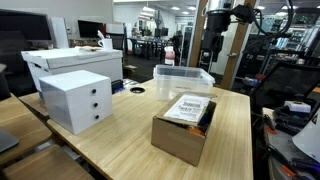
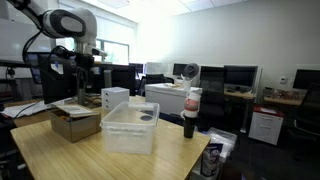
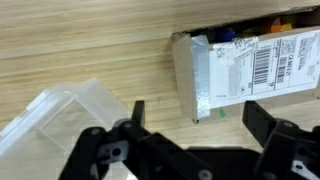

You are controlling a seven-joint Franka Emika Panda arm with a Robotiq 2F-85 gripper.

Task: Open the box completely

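The brown cardboard box (image 1: 180,135) stands on the wooden table near its front edge. One top flap with a white printed label (image 1: 188,108) lies over the top, and a dark gap shows beside it. The box also shows in an exterior view (image 2: 75,123) and in the wrist view (image 3: 245,65), where the taped flap edge faces the jaws. My gripper (image 3: 197,115) is open and empty. It hangs well above the table, over the space between the box and the clear bin. It shows in both exterior views (image 1: 209,48) (image 2: 84,66).
A clear plastic open-topped bin (image 1: 183,77) (image 2: 130,128) (image 3: 60,120) stands next to the box. A white three-drawer cube (image 1: 78,101) and a large white box (image 1: 70,62) are on the table. A bottle (image 2: 192,112) stands by the bin.
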